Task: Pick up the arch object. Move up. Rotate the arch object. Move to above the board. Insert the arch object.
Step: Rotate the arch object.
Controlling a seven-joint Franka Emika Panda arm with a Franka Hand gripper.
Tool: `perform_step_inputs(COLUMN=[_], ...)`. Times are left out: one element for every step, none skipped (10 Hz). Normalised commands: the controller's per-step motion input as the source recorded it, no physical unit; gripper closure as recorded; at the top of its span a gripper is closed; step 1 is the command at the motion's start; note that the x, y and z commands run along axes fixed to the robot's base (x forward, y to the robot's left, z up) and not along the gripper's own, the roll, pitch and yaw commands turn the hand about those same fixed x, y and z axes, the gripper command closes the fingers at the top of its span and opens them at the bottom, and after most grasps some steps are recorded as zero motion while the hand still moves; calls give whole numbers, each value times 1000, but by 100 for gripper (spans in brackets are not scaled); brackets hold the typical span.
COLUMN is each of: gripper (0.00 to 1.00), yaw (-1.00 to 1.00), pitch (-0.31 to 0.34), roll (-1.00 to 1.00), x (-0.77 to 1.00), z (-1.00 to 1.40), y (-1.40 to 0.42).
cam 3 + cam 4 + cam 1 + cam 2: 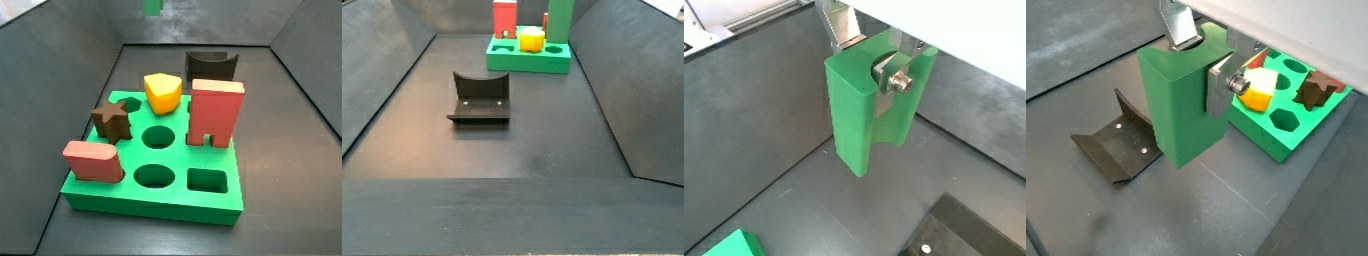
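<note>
Green arch object (865, 105) hangs upright, clamped in the gripper (875, 62), clear of the desk (1267, 215). Board (1288, 125) lies at about 2 o'clock in a wrist view. Best to finish rotating while high, then align squarely over the free slot.

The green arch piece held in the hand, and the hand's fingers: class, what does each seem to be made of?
Arch piece: probably plastic, uniform green, matte-smooth faces.
Fingers of the hand: seemingly metal, flat silver plates with a bright sheen.
</note>
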Motion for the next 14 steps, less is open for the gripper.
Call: perform_step_inputs(gripper=[100, 100, 100, 100, 100, 100, 100, 100, 100, 100, 100, 100, 100, 100], yaw=[103, 66, 44, 20, 9, 1, -3, -5, -6, -6, -7, -8, -10, -10], pitch=[-26, -36, -39, -46, -56, -58, -62, -62, -69, -69, -72, -77, -75, -73], roll=[-122, -118, -107, -97, -94, -94, -95, -100, -113, -119, -128, -135, -139, -140], x=[3, 12, 14, 15, 15, 17, 20, 20, 24, 22, 24, 22, 20, 21], z=[-1000, -1000, -1000, -1000, -1000, -1000, -1000, -1000, -1000, -1000, -986, -780, -630, -481], y=[0, 1, 2, 3, 3, 2, 1, 1, -1, -1, -1, 1, 2, 2])
